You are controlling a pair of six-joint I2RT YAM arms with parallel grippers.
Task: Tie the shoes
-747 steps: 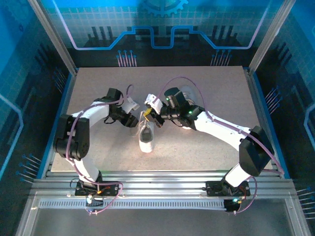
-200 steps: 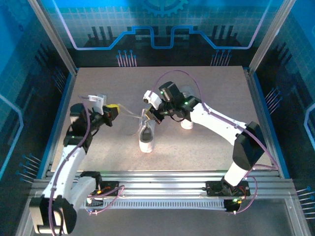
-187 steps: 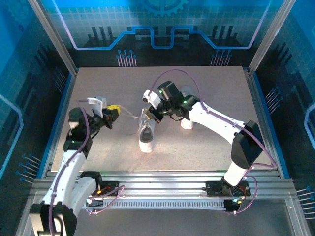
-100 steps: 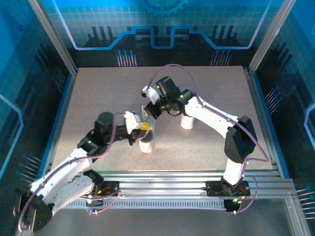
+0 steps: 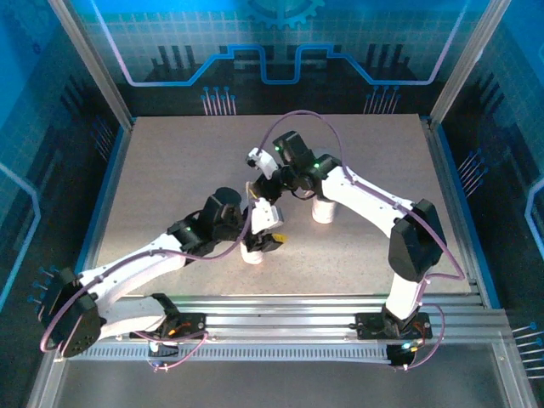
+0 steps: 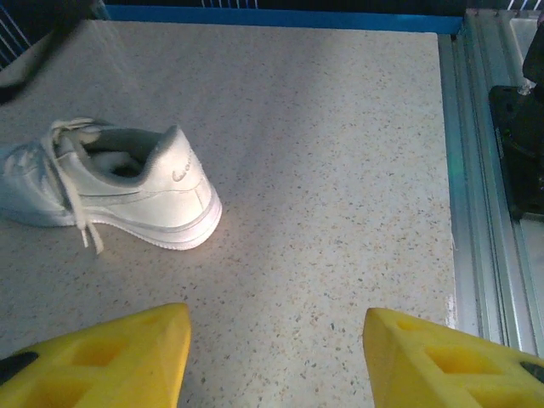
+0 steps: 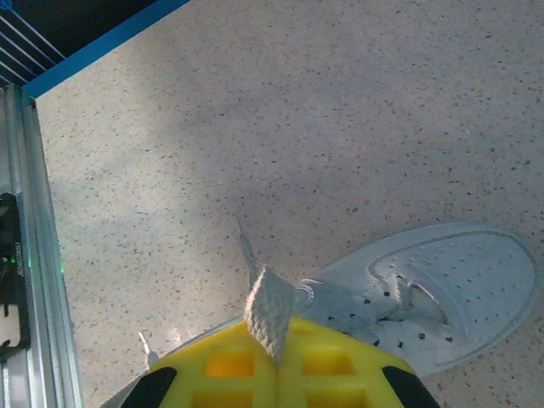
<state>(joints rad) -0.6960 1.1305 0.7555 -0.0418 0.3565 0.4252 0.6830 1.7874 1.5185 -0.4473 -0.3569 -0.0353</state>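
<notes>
One white shoe [image 5: 250, 254] lies mid-table with its heel toward me, mostly covered by my left gripper [image 5: 275, 239]. That gripper [image 6: 276, 327] is open, its yellow fingers [image 6: 127, 357] wide apart over bare table with nothing between them. The other shoe [image 5: 323, 212] sits under my right forearm; the left wrist view shows a shoe [image 6: 136, 191] upright on its sole with loose laces. My right gripper [image 5: 258, 188] hovers above the first shoe and is shut [image 7: 277, 361] on a pale lace [image 7: 270, 310], which stands up from the perforated shoe [image 7: 433, 285] below.
The speckled table [image 5: 170, 170] is fenced by blue edging and metal posts. An aluminium rail [image 5: 280, 310] runs along the near edge, also seen as a rail [image 6: 484, 212] at the right of the left wrist view. Purple cables loop over both arms.
My left gripper, earlier shut out at the left, has swung right across the table to the near shoe and opened. My right gripper kept the lace and shifted slightly farther back.
</notes>
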